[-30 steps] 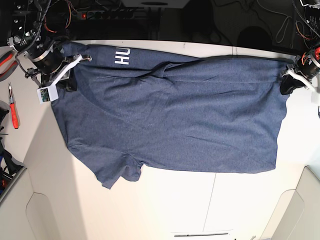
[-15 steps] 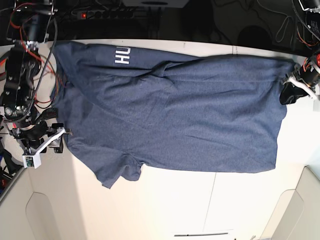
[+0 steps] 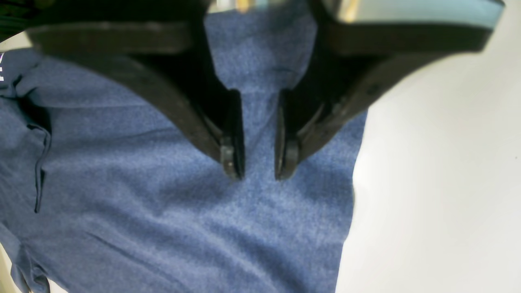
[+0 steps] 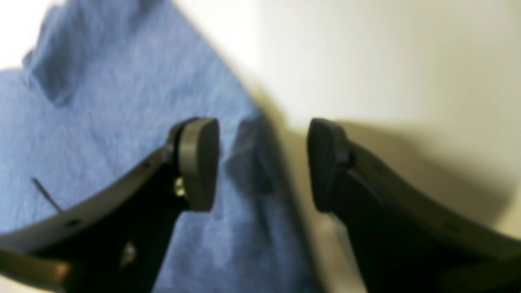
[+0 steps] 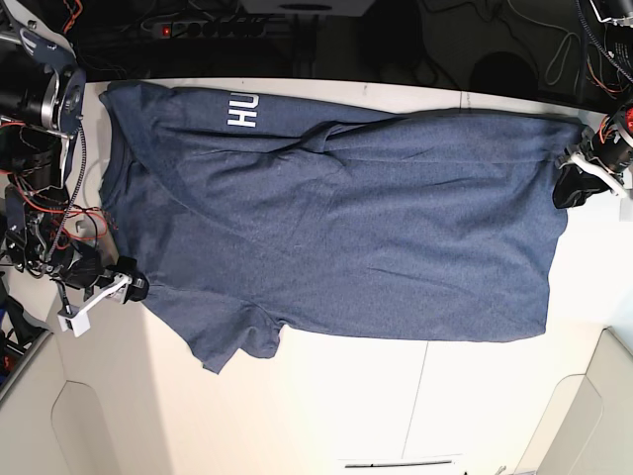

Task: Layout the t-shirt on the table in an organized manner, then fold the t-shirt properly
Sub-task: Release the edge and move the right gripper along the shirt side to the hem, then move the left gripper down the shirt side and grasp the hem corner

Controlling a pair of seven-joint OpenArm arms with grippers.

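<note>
Two grippers flank the t-shirt (image 5: pixel 336 218), which lies spread across the far half of the table (image 5: pixel 415 396), collar end toward the base view's left, white lettering near its far edge.

Left of the shirt, the right gripper (image 5: pixel 127 287) hangs at the near sleeve's edge, fingers (image 4: pixel 199 162) spread and empty, straddling a small ridge of cloth at the border. A good grasp here would take only that edge, then draw it outward to flatten the sleeve, which looks bunched.

At the shirt's right end, the left gripper (image 5: pixel 574 183) stands over the hem corner, jaws parted with cloth showing between them, pinching nothing.

A second ago the right gripper was at the shirt's far collar corner; it has since travelled to the near sleeve, and the left has let go.
</note>
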